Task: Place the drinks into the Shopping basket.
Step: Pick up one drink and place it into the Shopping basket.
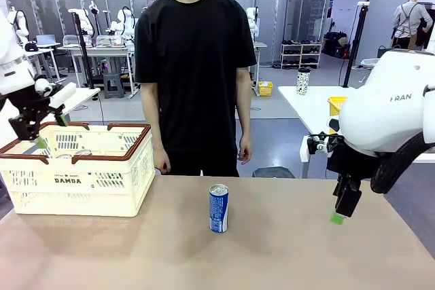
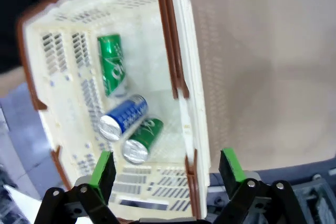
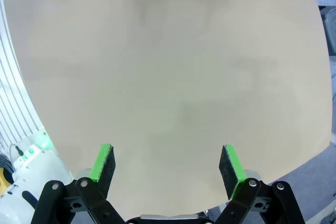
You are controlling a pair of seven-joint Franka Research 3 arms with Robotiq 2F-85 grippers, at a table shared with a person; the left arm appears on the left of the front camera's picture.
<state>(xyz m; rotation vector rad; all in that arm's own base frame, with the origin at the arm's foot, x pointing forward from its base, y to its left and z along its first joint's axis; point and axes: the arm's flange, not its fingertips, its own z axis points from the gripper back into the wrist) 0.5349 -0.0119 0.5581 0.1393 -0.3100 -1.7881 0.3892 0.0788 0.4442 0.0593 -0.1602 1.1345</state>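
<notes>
- The large cream-white plastic lattice Shopping basket [image 1: 102, 185] with reddish-brown rim and handles stands on the tan table [image 1: 272, 256] at the robot's left side; a "DAMDA" label shows on its near wall.
- In the left wrist view the Shopping basket [image 2: 194, 98] is seen from above. Three slim metal cans lie on their sides on its floor: a green can [image 2: 112, 71] toward the far end, a blue can with a silver top [image 2: 123, 117] in the middle, and a second green can [image 2: 143, 140] just beside the blue one, the two touching or nearly so.
- One blue drink can with white lettering and a silver top [image 1: 218, 208] stands upright on the table near its middle, well apart from the basket and in front of the person.
- The left gripper [image 1: 42, 127] hangs above the basket's near-left corner. Its own wrist view shows the left gripper [image 2: 167, 169] with jaws spread wide and nothing between the green pads [image 2: 102, 167].
- The right gripper [image 1: 343, 207] hangs above the table at the robot's right, well apart from the upright can. Its wrist view shows the right gripper [image 3: 167, 165] released, green pads [image 3: 231, 163] apart over bare tabletop.
- A person in a black T-shirt [image 1: 196, 66] stands at the far edge of the table, arms down at the sides, both hands clear of the table.
</notes>
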